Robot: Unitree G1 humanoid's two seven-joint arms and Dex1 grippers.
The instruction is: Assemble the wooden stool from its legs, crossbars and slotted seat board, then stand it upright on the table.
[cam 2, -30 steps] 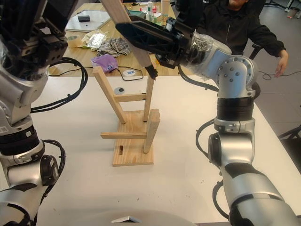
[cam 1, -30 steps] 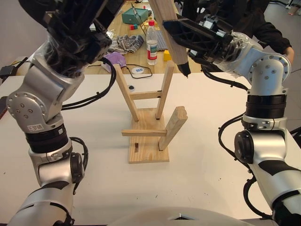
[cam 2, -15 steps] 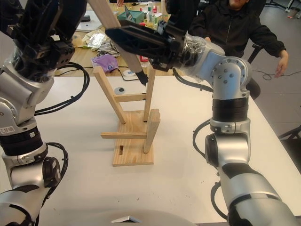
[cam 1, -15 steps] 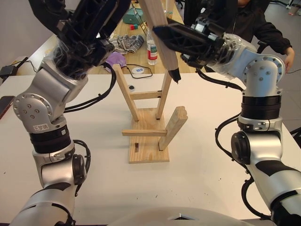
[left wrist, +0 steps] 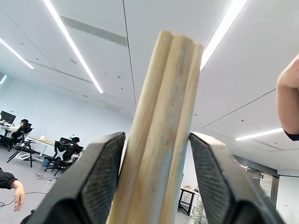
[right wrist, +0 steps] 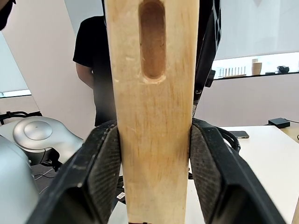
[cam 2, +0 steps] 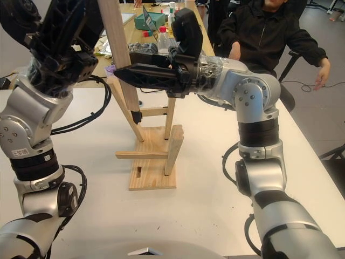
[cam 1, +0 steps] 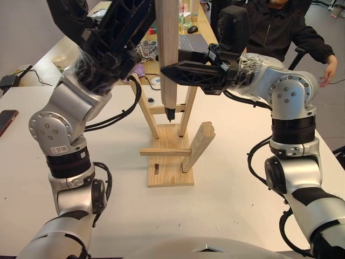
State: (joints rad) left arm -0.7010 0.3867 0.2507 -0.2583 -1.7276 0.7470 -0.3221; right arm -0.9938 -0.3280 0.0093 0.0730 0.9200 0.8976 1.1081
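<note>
A white table (cam 1: 242,178) stretches in front of me. Beyond my grippers are a cluttered wooden desk (cam 2: 135,24) and a person seated in dark clothes.

Both my grippers hold one loose leg (cam 1: 168,54) upright in the air. My left gripper (left wrist: 156,182) is closed on its upper part, a pad pressed to each side. My right gripper (right wrist: 154,172) is clamped lower down, with an oval slot (right wrist: 153,39) in the wood facing its camera.

Below my grippers the seat board (cam 1: 170,172) lies flat on the table. Two standing legs (cam 1: 144,108) rise from its far end, joined by a rung. Nearer me, a third leg (cam 1: 198,145) leans in its hole, and a crossbar (cam 1: 164,152) sticks out sideways from it with its end free. The held leg's dark tip hangs well above the board, close to the two standing legs.

An open hole (cam 1: 156,169) shows in the board nearer to me than that tip, and I judge the leg belongs there. To do this well, I should bring the leg toward me, keep it plumb, and turn its oval slot toward the crossbar's free end. Then I should lower it slowly so both joints meet without knocking the leaning leg.

A teal box (cam 2: 146,20) on the desk carries no print I can make out, and nothing else is readable.
</note>
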